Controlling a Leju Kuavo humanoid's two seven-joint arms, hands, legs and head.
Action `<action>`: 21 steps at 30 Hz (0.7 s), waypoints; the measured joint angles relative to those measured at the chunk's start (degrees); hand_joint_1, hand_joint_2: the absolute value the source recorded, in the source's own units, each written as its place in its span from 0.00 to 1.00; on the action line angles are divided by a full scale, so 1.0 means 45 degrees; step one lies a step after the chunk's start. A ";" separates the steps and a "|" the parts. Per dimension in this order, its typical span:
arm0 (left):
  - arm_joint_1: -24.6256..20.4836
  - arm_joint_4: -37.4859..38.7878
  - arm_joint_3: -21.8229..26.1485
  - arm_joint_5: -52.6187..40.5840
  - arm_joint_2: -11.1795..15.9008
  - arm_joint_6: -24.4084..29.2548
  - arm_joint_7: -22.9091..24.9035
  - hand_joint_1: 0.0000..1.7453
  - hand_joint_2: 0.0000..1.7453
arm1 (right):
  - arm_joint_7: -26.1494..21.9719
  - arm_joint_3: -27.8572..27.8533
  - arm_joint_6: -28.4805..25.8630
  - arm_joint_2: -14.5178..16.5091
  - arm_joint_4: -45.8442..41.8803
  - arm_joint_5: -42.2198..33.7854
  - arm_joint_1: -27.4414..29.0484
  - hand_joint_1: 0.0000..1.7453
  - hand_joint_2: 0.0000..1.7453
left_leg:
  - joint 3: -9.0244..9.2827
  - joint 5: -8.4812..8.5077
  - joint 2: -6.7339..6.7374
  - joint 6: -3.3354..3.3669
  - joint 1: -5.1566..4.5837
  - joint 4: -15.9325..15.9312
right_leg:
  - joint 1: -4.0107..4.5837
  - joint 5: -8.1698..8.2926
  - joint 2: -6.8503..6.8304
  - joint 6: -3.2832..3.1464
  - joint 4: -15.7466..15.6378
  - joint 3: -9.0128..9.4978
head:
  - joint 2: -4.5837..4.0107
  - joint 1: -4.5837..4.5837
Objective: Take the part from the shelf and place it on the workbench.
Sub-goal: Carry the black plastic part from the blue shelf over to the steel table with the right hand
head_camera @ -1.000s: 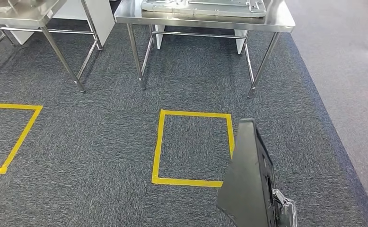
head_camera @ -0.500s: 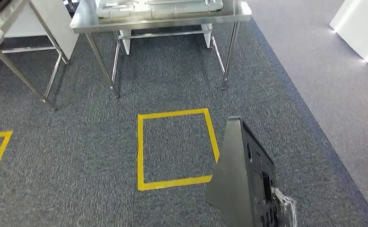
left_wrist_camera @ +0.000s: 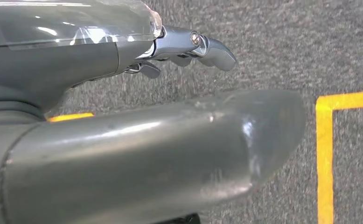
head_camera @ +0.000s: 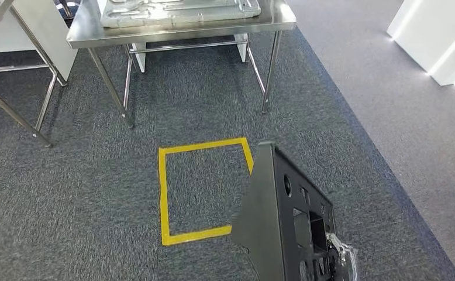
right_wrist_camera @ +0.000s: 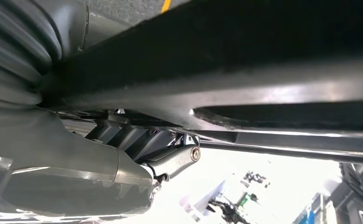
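**Black part riding in the right hand, steel bench ahead**

Dark grey carpet [head_camera: 213,134] is filling most of the head view, with a paler strip of floor [head_camera: 412,134] running along its right side. At the far end a stainless steel bench [head_camera: 278,20] is standing on thin legs, and a flat grey metal panel [head_camera: 178,12] is lying on its top. A second steel bench [head_camera: 14,111] is showing its legs at the far left. A white cabinet [head_camera: 435,41] is standing at the far right on the paler floor.

On the carpet, between the robot and the bench, a square of yellow tape [head_camera: 164,193] is marking the floor.

The part [head_camera: 283,216], a black triangular bracket with cut-out holes, is standing upright at the near right, above the tape square's right corner and well apart from the bench. The right hand [head_camera: 342,263] is gripping it at its lower edge; in the right wrist view the fingers [right_wrist_camera: 175,161] are pressing against the part's [right_wrist_camera: 245,60] dark underside.

The left hand [left_wrist_camera: 189,46] is hanging above the carpet, holding nothing, its fingers loosely extended.
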 joint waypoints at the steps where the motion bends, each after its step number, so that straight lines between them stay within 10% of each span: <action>1: -0.0001 0.0000 0.0009 -0.0018 -0.0017 0.0000 0.0005 0.00 0.00 | 0.0050 0.0013 -0.0011 -0.0001 0.0007 -0.0017 0.0007 1.00 1.00 | 0.0056 -0.0016 0.0011 0.0015 0.0016 -0.0029 | -0.0044 -0.0351 -0.0020 0.0080 0.0637 -0.0352 | 0.0001 0.0015; 4: 0.0019 0.0000 0.0034 -0.0064 -0.0035 0.0000 0.0034 0.00 0.00 | 0.0158 0.0074 -0.0024 -0.0004 0.0078 -0.0081 0.0076 1.00 1.00 | 0.0179 -0.0160 0.0021 -0.0041 0.0045 -0.0026 | -0.0205 -0.0977 -0.0067 0.0262 0.2496 -0.1649 | 0.0000 0.0029; 8: 0.0074 0.0000 0.0068 -0.0138 -0.0097 0.0002 0.0079 0.00 0.00 | 0.0211 0.0183 -0.0013 -0.0006 0.0191 -0.0180 0.0153 1.00 1.00 | 0.0660 -0.0535 0.0024 -0.0268 0.0161 -0.0018 | -0.0329 0.0661 -0.0199 0.0368 0.0284 -0.1027 | 0.0001 0.0038; 14: 0.0069 0.0000 0.0123 -0.0182 -0.0116 0.0010 0.0128 0.00 0.00 | 0.0469 0.0294 0.0119 0.0002 0.0305 -0.0241 0.0270 1.00 1.00 | 0.0850 -0.0817 0.0060 -0.0741 0.0150 0.0437 | -0.0225 0.0693 -0.0249 -0.0286 -0.0625 -0.0469 | 0.0001 0.0014; 19: 0.0112 0.0000 0.0148 -0.0254 -0.0127 0.0010 0.0186 0.00 0.00 | 0.0883 0.0392 -0.0033 0.0004 0.0430 0.0176 0.0280 1.00 1.00 | -0.1330 -0.2139 0.0038 -0.0747 0.0132 0.3774 | -0.0055 0.0315 -0.0330 -0.0611 -0.0686 0.0008 | 0.0000 -0.0057; 21: 0.0167 0.0000 0.0156 -0.0267 -0.0127 0.0010 0.0194 0.00 0.00 | 0.0948 0.0453 -0.0038 0.0002 0.0503 0.0237 0.0296 1.00 1.00 | -0.1566 -0.1820 0.0043 -0.0556 0.0034 0.3397 | 0.0092 0.0107 -0.0375 -0.0665 -0.0687 0.0285 | 0.0000 -0.0060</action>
